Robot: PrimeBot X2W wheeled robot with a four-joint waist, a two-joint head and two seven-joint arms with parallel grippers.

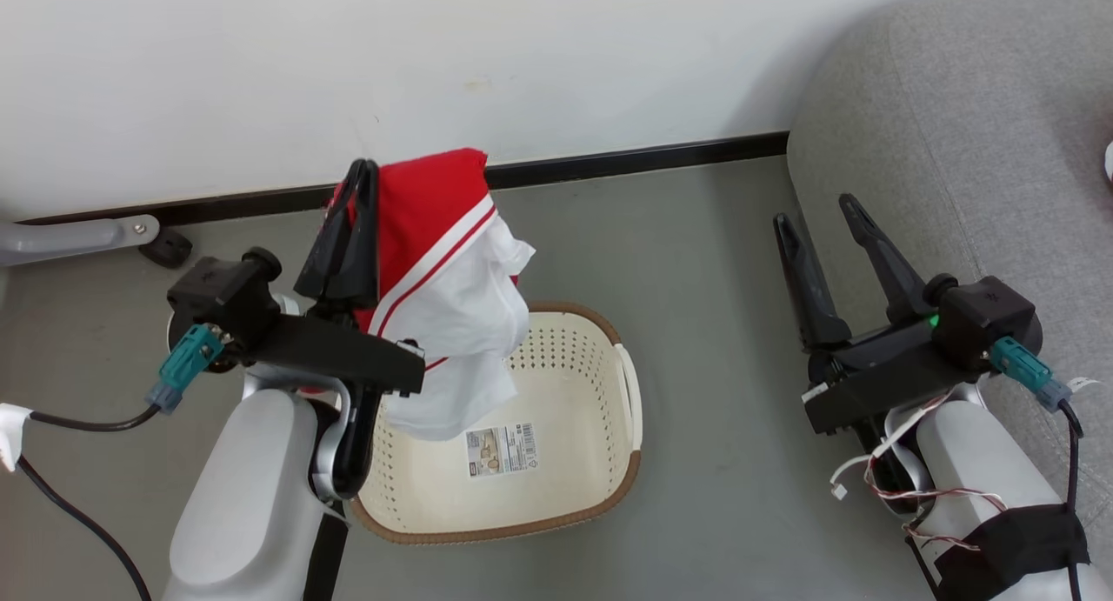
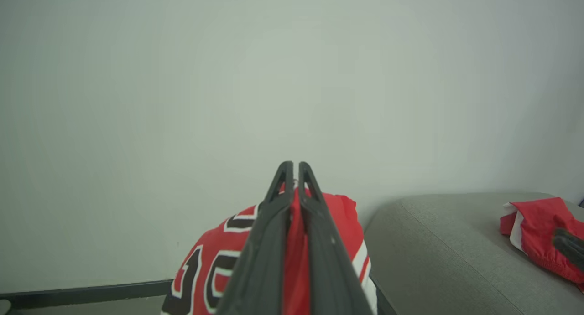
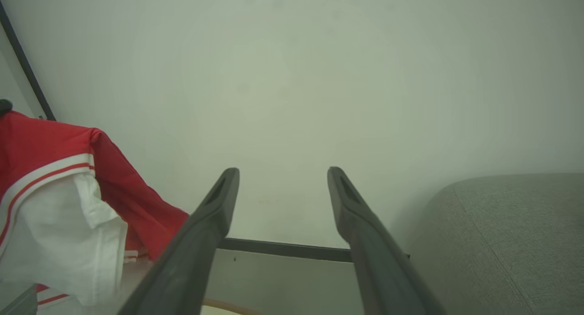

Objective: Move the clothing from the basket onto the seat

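Note:
A red garment (image 1: 439,270) with white panels and stripes hangs over the cream basket (image 1: 574,497), pinched by my left gripper (image 1: 361,170), which is shut on it. In the left wrist view the cloth (image 2: 340,214) shows dark-and-white lettering to the left of the closed gripper (image 2: 292,165). A second red garment (image 2: 540,228) lies on the grey seat (image 2: 438,251). My right gripper (image 1: 813,210) stands open and empty beside the seat (image 1: 974,131), to the right of the basket. In the right wrist view the hanging garment (image 3: 50,192) is left of the spread gripper (image 3: 283,171).
The basket holds a label sticker (image 1: 500,449) on its floor. A white wall with a dark skirting board (image 1: 626,162) runs behind. A grey chair leg with a black caster (image 1: 165,249) lies at the far left. Grey floor (image 1: 704,262) separates basket and seat.

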